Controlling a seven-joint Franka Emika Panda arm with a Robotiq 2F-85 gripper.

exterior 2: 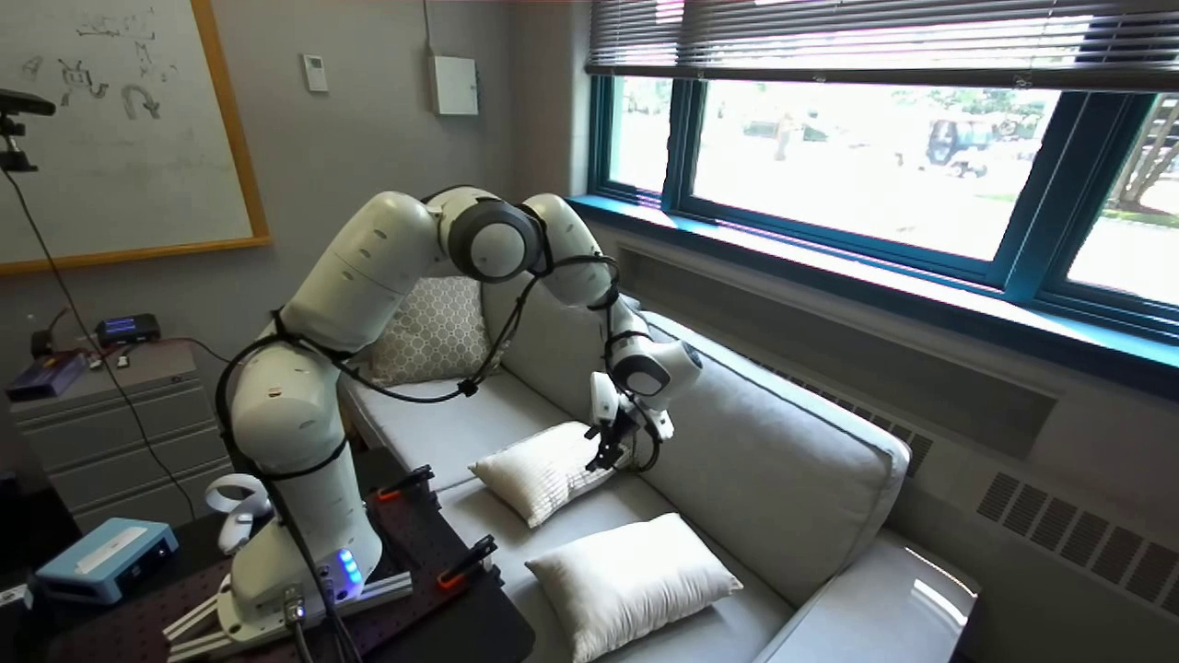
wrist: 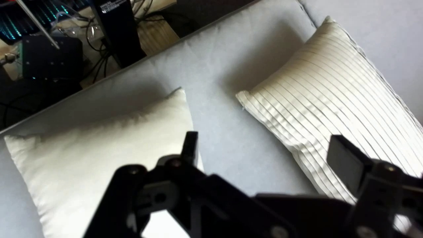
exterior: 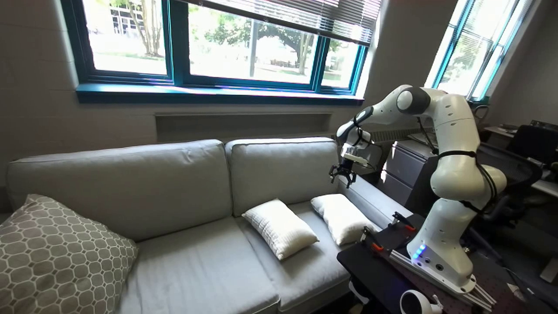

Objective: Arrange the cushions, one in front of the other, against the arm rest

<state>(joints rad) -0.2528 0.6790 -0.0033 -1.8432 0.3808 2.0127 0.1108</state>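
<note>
Two cream-white cushions lie flat and apart on the sofa seat. The plain cushion (exterior: 342, 218) (exterior 2: 636, 585) (wrist: 99, 165) is the one nearer the arm rest (exterior: 377, 198) (exterior 2: 884, 599); in an exterior view a strip of seat shows between them. The striped cushion (exterior: 281, 226) (exterior 2: 543, 465) (wrist: 327, 102) lies farther along the seat. My gripper (exterior: 341, 181) (exterior 2: 603, 453) is open and empty, in the air above the cushions near the sofa back. In the wrist view the jaws (wrist: 268, 153) span the gap between the cushions, one finger over an edge of each.
A larger patterned cushion (exterior: 61, 257) (exterior 2: 433, 331) sits at the far sofa end. Sofa back cushions (exterior: 285, 170) stand behind the seat. The robot's black table (exterior: 370, 261) with orange-tipped clamps (exterior 2: 465, 562) stands against the sofa front. Cables hang along the arm.
</note>
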